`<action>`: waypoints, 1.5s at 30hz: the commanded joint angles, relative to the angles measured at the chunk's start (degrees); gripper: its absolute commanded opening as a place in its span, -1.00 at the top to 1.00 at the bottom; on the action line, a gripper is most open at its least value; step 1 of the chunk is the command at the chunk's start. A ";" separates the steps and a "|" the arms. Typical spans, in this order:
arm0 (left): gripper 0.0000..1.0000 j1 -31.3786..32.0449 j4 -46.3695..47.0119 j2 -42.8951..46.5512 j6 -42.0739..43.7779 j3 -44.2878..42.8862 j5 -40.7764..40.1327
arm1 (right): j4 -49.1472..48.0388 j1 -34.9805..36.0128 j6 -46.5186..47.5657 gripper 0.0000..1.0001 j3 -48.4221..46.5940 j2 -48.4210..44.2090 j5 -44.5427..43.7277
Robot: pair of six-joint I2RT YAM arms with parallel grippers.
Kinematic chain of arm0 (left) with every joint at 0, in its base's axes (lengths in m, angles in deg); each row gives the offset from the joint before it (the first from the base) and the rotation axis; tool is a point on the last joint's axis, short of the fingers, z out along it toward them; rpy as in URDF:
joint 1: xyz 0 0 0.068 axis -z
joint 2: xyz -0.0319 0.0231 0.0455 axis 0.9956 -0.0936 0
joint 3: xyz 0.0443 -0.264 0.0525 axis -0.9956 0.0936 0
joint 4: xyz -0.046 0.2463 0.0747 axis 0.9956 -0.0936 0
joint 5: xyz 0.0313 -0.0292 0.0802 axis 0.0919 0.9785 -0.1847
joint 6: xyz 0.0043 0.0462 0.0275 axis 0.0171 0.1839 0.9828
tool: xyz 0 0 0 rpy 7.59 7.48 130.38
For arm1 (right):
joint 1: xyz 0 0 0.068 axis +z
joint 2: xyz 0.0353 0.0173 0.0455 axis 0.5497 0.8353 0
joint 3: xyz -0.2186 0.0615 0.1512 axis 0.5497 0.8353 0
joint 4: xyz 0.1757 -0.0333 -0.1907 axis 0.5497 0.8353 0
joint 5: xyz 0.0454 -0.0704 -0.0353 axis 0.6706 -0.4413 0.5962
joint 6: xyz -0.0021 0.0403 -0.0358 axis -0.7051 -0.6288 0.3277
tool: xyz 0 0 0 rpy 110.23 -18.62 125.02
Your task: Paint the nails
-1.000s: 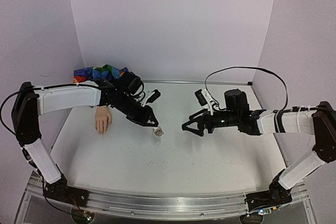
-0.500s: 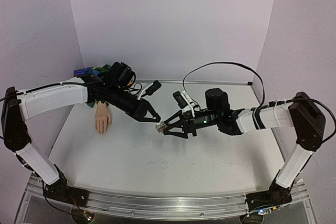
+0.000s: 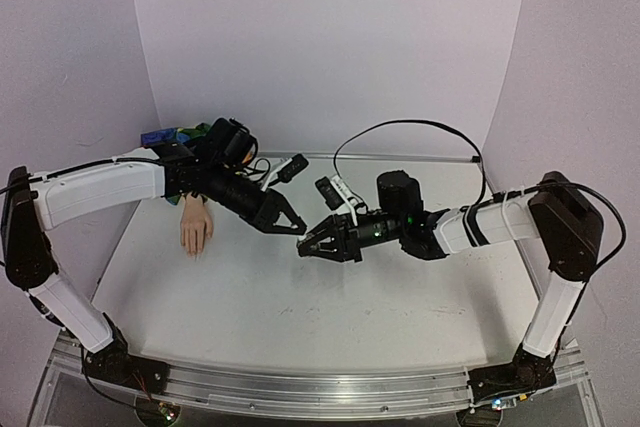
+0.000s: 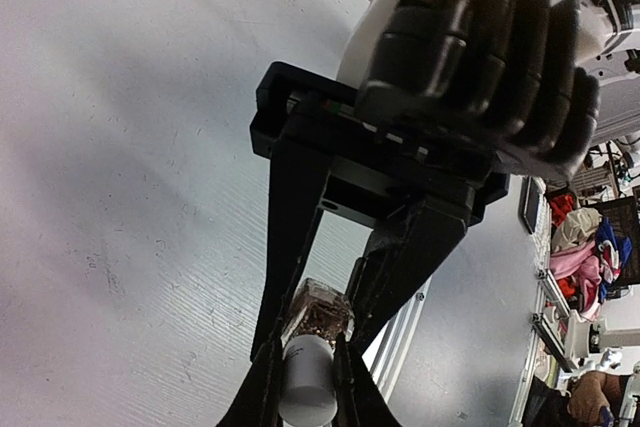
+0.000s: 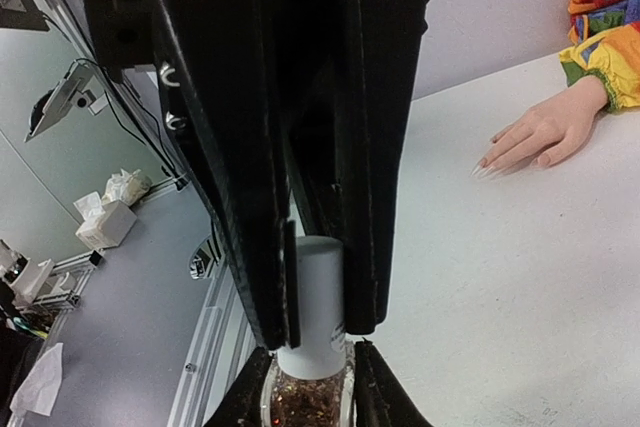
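Note:
A small bottle [image 3: 302, 241] of glittery brown polish hangs just above the table between both grippers. My left gripper [image 3: 296, 233] [image 4: 305, 372] is shut on its white cap [image 4: 308, 387] [image 5: 318, 292]. Reaching in from the right, my right gripper [image 3: 308, 247] [image 5: 312, 372] is shut on its glass body [image 5: 310, 402] [image 4: 322, 312]. The pale mannequin hand [image 3: 196, 229] [image 5: 545, 132] lies flat at the back left, fingers toward the near edge. Its long nails [image 5: 487, 169] show in the right wrist view. A rainbow sleeve [image 3: 178, 135] [image 5: 605, 27] covers its wrist.
The white table [image 3: 330, 317] is enclosed by lilac walls at the back and sides. An aluminium rail [image 3: 300, 387] runs along the near edge. A black cable [image 3: 400, 125] loops above my right arm. My left arm passes over the sleeve.
My left gripper lifted the bottle off the table. My right arm swung in from the right, and its open jaws shut on the bottle's glass body.

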 commanded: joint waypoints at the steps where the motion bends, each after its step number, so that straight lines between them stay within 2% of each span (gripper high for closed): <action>1: 1.00 0.05 1.93 3.42 1.29 -0.02 -0.02 | -3.95 0.95 -0.11 0.54 -2.54 0.46 2.88; 5: 1.00 0.05 1.93 3.50 0.81 -0.13 -0.19 | -3.96 1.37 0.39 0.70 -2.55 0.51 1.81; 8: 1.00 0.08 1.85 3.66 0.13 -0.19 -1.59 | -3.95 1.57 1.24 1.00 -2.01 -0.08 -1.29; 11: 1.00 0.10 1.31 3.95 -1.18 -0.35 -3.97 | -3.69 1.60 1.71 1.00 -0.91 -1.71 -11.27; 13: 1.00 0.05 0.12 3.76 -3.18 -0.90 -8.79 | -2.75 2.01 1.79 1.00 0.18 -3.54 -24.78; 14: 1.00 0.05 -1.07 3.51 -5.38 -1.42 -12.61 | -1.17 2.87 2.38 1.00 0.20 -4.35 -34.90; 17: 1.00 -0.01 -5.45 2.18 -12.85 -3.20 -25.17 | 3.30 9.53 7.53 1.00 -1.52 -5.10 -74.86; 18: 1.00 -0.03 -5.90 1.73 -14.54 -3.50 -26.14 | 1.43 11.52 10.19 1.00 -1.52 -4.58 -83.09; 19: 1.00 -0.04 -5.83 1.35 -15.87 -3.69 -26.44 | -0.77 13.36 12.53 1.00 -1.80 -3.90 -88.64; 21: 1.00 -0.03 -5.77 0.70 -17.48 -4.47 -25.88 | -3.38 14.39 17.55 1.00 -3.31 -2.66 -91.91; 26: 1.00 -0.03 -5.33 1.16 -18.13 -5.90 -23.15 | -4.28 14.45 18.34 1.00 -6.57 -1.02 -86.26; 29: 0.75 -0.03 -3.34 3.94 -17.70 -4.61 -22.16 | -4.98 14.25 17.20 1.00 -5.07 -2.82 -79.90; 32: 0.28 -0.02 0.60 8.45 -15.93 -1.43 -20.69 | -4.86 13.47 16.15 1.00 -2.72 -5.99 -69.24; 34: -0.25 0.01 4.67 11.83 -14.24 1.56 -19.16 | -4.85 12.00 14.61 1.00 -0.24 -8.96 -59.35; 35: -0.45 -0.03 6.86 13.72 -13.47 3.91 -18.08 | -4.84 11.04 13.07 1.00 0.80 -10.37 -54.03; 36: -0.57 -0.03 9.51 15.49 -12.82 5.05 -16.78 | -4.91 10.18 11.01 1.00 1.79 -11.88 -50.32; 40: -0.74 -0.07 21.57 21.51 -12.02 12.84 -7.78 | -5.68 5.78 5.34 1.00 4.32 -16.31 -29.16; 45: -0.76 0.04 32.75 20.93 -13.89 14.31 6.75 | -9.51 4.70 -2.62 1.00 2.15 -16.18 -5.41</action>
